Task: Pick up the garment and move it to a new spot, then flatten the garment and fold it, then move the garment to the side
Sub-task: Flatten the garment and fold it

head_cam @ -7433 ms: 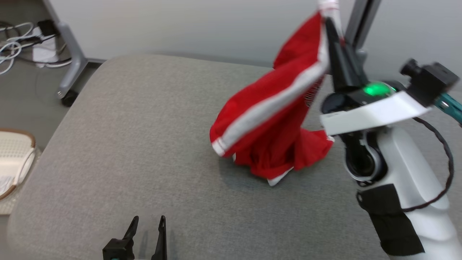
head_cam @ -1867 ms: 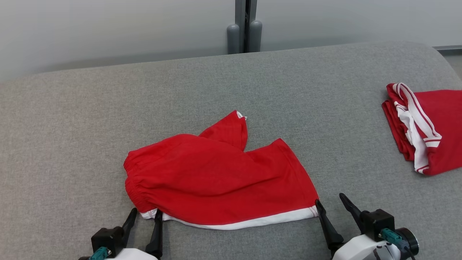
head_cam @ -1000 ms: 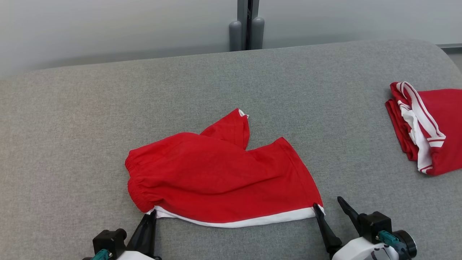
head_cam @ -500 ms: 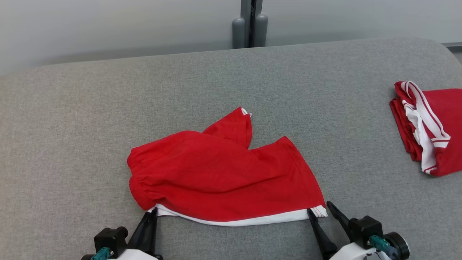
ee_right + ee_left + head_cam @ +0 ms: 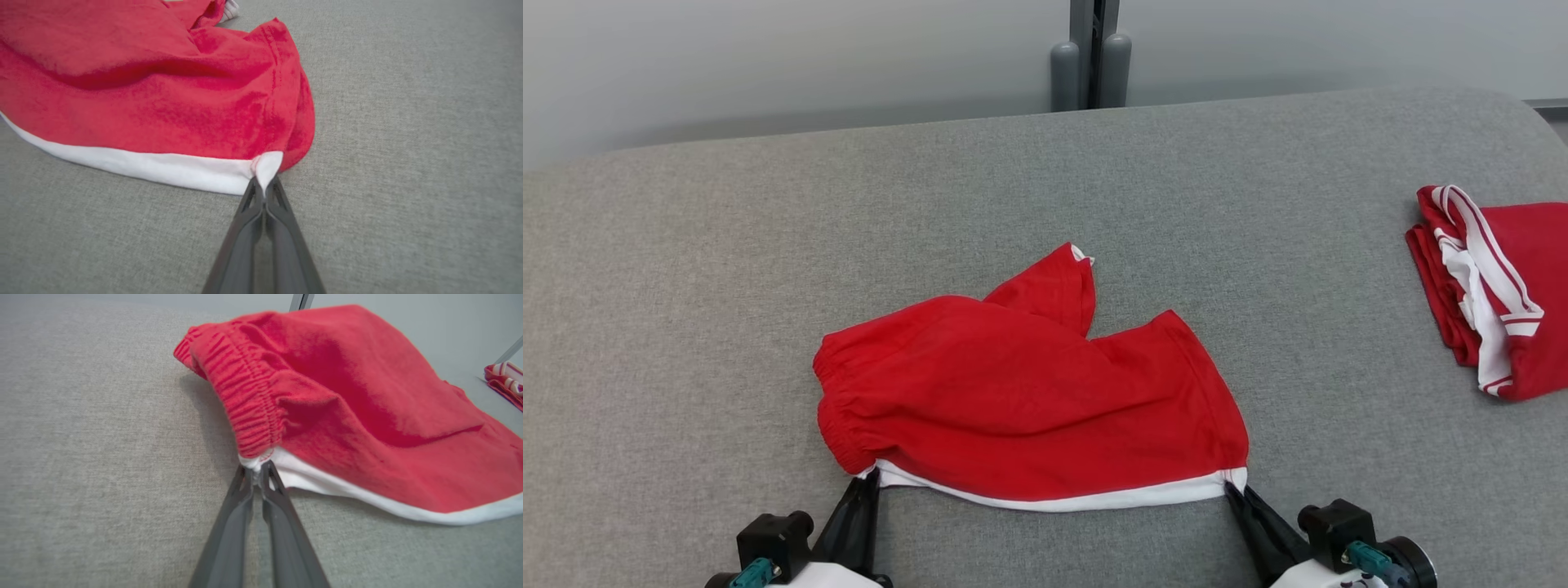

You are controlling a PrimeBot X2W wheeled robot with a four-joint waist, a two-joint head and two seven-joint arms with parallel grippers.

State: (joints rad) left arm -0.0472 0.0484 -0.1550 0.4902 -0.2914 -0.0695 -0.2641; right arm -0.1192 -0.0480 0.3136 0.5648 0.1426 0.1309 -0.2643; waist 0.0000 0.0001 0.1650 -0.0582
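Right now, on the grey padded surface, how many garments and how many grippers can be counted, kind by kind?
Red shorts, lying spread out: 1
Folded red-and-white garment: 1
Grippers, the left gripper and the right gripper, each shut on a corner of the white trim: 2
Total: 4

Right edge crops red pile [image 5: 1543, 261]. Far leg of shorts [image 5: 1029, 408] partly tucked under. Bottom edge crops left gripper [image 5: 872, 482] and right gripper [image 5: 1230, 488] bodies.

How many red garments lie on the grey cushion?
2. The shorts lie in the middle, held by the left pincer and right pincer; a folded garment lies at the right edge, partly cropped.
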